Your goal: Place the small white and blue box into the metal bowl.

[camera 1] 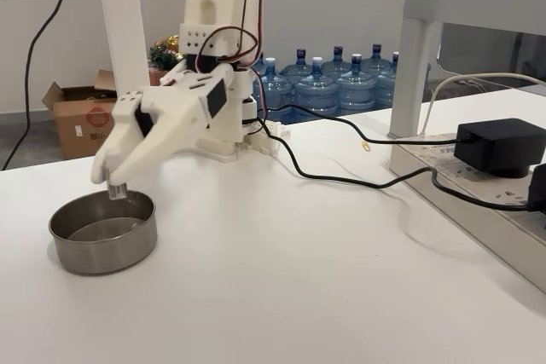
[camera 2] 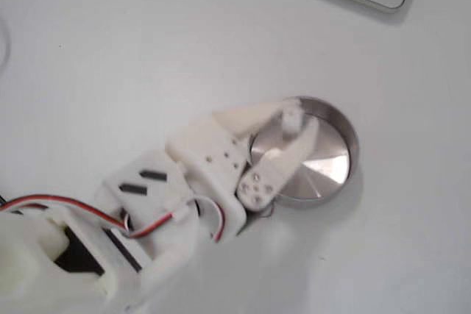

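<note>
White plastic claw [camera 1: 117, 185] was clamped on the small white and blue box [camera 1: 118, 190], holding it just above the metal bowl [camera 1: 102, 234] on the bench [camera 1: 299, 279].

Bright window daylight; soft shadows, overhead picture blurry.

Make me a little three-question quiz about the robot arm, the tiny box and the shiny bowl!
1. True or false: the small box already lies flat on the bottom of the metal bowl.
2. Where is the gripper? A) above the bowl B) beside the black adapter C) over the cardboard box
3. Fill in: the gripper is shut on the ____.

Key: 1 false, it is held over the rim; 2 A; 3 box.
</note>
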Controlling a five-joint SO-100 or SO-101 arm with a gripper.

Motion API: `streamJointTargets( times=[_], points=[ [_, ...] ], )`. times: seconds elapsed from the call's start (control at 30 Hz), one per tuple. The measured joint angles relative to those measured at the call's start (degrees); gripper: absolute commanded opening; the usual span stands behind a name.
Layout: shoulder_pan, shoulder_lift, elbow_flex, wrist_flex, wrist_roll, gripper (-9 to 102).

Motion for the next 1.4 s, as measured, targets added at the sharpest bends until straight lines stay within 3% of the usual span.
streamJointTargets(
  times=[0.17,0.5,0.63,0.8,1.27,1.4],
  points=[
    [0.6,0.1,0.9,0.0,0.0,18],
    [-5.8,10.6,7.9,0.1,-6.2,18],
    [-12.7,18.8,8.3,0.1,-20.0,14],
    [-21.0,22.1,8.3,0.1,-37.8,-6],
    [-48.3,27.5,8.3,0.1,-96.2,-4],
    [-51.0,28.4,8.3,3.1,-103.0,-4]
  ],
)
